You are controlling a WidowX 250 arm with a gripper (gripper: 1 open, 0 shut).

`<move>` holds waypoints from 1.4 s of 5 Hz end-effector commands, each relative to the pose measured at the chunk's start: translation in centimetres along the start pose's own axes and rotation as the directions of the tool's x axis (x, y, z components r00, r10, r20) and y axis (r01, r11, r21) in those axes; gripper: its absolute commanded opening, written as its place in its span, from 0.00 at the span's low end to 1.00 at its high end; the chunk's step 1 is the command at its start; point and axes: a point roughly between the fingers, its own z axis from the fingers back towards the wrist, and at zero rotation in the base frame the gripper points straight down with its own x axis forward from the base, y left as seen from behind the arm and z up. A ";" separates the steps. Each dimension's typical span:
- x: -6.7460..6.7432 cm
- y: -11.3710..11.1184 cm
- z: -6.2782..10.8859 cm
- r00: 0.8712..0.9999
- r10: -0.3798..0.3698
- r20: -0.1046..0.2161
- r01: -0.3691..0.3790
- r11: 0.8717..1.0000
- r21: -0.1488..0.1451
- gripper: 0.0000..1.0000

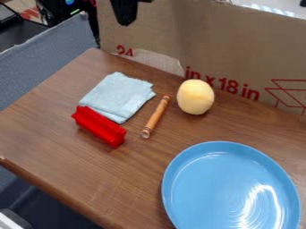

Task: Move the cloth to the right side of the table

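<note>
Plate (230, 190) empty; cloth (116, 95) flat on table (48, 125); jaws clenched, holding nothing.

A red block (98, 125) lies left of centre, set on a diagonal. Just right of it, a slim wooden stick (156, 116) slants from lower left to upper right, well clear of the block. A pale yellow rounded object (196, 97) sits right of the stick's upper end, near but apart. A large blue round plate (231, 188) fills the lower right of the frame. Across the top stands a brown cardboard box (227, 49) with red print, behind the yellow object.
</note>
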 end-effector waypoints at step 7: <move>-1.2 -4.0 -2.2 1.000 -0.015 -0.015 0.015 0.998 -0.053 0.00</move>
